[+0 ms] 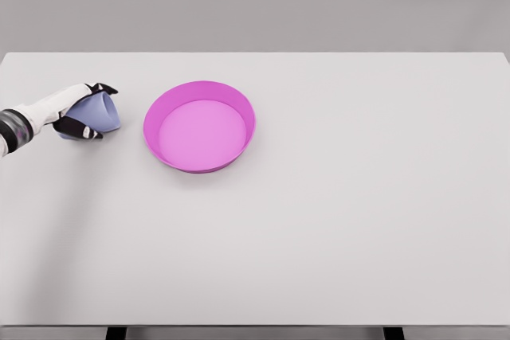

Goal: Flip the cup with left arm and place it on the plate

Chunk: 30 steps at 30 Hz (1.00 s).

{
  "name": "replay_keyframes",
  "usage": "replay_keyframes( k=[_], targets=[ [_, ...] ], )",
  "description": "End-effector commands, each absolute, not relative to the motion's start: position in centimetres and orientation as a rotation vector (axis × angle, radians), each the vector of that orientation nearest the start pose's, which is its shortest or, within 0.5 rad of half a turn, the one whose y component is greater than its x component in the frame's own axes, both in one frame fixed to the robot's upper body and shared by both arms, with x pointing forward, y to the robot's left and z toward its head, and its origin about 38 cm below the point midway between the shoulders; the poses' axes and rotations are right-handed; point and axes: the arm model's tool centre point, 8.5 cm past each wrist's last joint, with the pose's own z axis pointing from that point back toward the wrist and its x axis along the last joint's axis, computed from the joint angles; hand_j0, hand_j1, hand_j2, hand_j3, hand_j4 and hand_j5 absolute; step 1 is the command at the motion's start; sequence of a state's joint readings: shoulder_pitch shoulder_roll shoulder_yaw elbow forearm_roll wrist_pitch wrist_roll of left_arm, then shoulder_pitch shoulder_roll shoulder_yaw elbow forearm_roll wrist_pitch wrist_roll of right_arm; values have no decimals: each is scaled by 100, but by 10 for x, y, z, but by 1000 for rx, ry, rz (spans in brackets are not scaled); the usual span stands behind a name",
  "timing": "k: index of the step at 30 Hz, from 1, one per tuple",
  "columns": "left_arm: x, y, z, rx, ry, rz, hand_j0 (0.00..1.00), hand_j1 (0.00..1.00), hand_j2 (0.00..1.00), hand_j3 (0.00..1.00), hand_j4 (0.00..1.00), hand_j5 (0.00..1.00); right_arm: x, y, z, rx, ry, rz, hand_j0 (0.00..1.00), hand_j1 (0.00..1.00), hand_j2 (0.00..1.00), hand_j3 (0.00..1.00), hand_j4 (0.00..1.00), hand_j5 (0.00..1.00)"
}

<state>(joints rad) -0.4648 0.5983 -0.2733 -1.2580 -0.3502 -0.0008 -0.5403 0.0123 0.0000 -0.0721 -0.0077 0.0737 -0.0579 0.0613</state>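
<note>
On the left side of the white table (335, 220), the left hand (78, 111) is grasping the pale lavender cup (102, 112), with dark-tipped fingers (102, 88) wrapping over its top and under its lower side. The cup is lying tilted on its side, its wider end pointing toward the pink plate (199, 126). Cup and plate are sitting near each other but apart. The plate is resting flat on the table, left of centre.

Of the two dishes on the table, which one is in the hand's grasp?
The pale blue cup, at the table's left: the left hand is wrapped around it. The pink plate sits untouched to its right.
</note>
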Motion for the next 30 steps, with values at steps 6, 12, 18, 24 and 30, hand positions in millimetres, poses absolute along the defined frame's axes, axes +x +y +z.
replay_keyframes(
  k=[6,12,18,24,30],
  targets=[
    [468,374,149,433,-1157,-1181,72,72,72,72,72,72,1,-266,-262,-25,-52,5,100,100,100,100,100,100],
    [475,364,165,342,-1262,-1101,72,72,72,72,72,72,1,-266,-262,-25,-53,6,100,100,100,100,100,100],
    [475,362,169,263,-1315,-1038,71,71,71,71,71,71,1,-267,-262,-26,-53,6,100,100,100,100,100,100],
    [476,355,175,140,-1394,-941,69,69,69,69,69,69,1,-267,-262,-26,-53,6,100,100,100,100,100,100],
    [482,315,169,28,-1471,-884,69,69,69,69,69,69,1,-267,-262,-26,-53,6,100,100,100,100,100,100]
  ],
)
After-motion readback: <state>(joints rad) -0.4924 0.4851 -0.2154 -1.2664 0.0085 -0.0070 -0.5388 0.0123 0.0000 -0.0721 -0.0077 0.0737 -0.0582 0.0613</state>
